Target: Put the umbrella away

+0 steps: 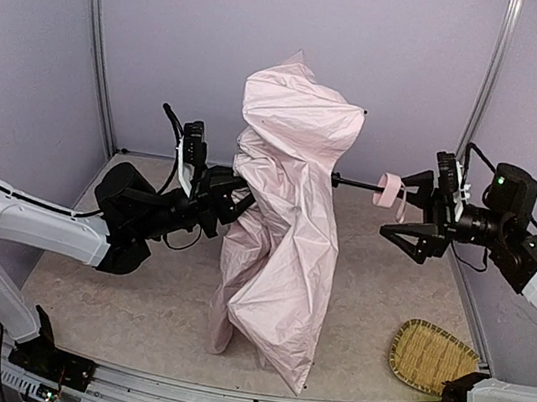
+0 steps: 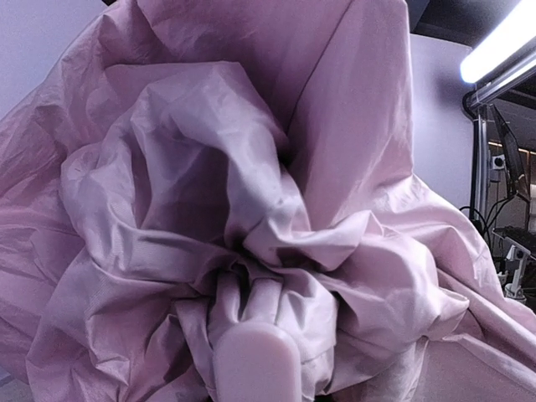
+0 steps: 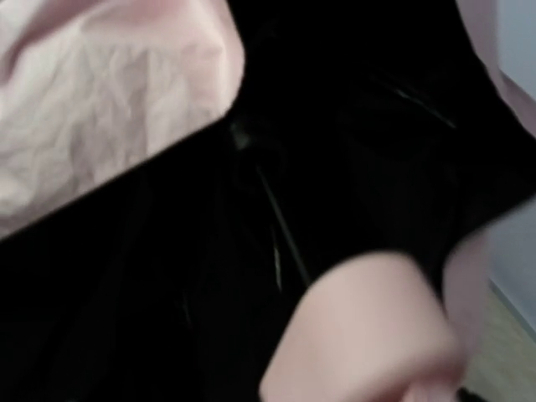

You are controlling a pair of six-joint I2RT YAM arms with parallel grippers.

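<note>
The umbrella (image 1: 276, 253) hangs collapsed in mid-table, its pale pink fabric drooping to the tabletop. Its thin black shaft (image 1: 357, 184) sticks out level to the right and ends in a small pink handle (image 1: 388, 190) with a strap. My left gripper (image 1: 235, 188) is pressed into the fabric from the left, fingertips hidden in the folds. The left wrist view shows a pink cap (image 2: 255, 364) wrapped in bunched fabric (image 2: 251, 209). My right gripper (image 1: 401, 209) is open, its fingers spread above and below the handle's end without touching. In the right wrist view the handle (image 3: 368, 335) is a close blur against black lining (image 3: 209, 276).
A woven bamboo tray (image 1: 432, 355) lies at the near right of the table. Purple walls with metal corner posts (image 1: 98, 54) close in the back and sides. The tan tabletop (image 1: 114, 289) shows to the left of the fabric.
</note>
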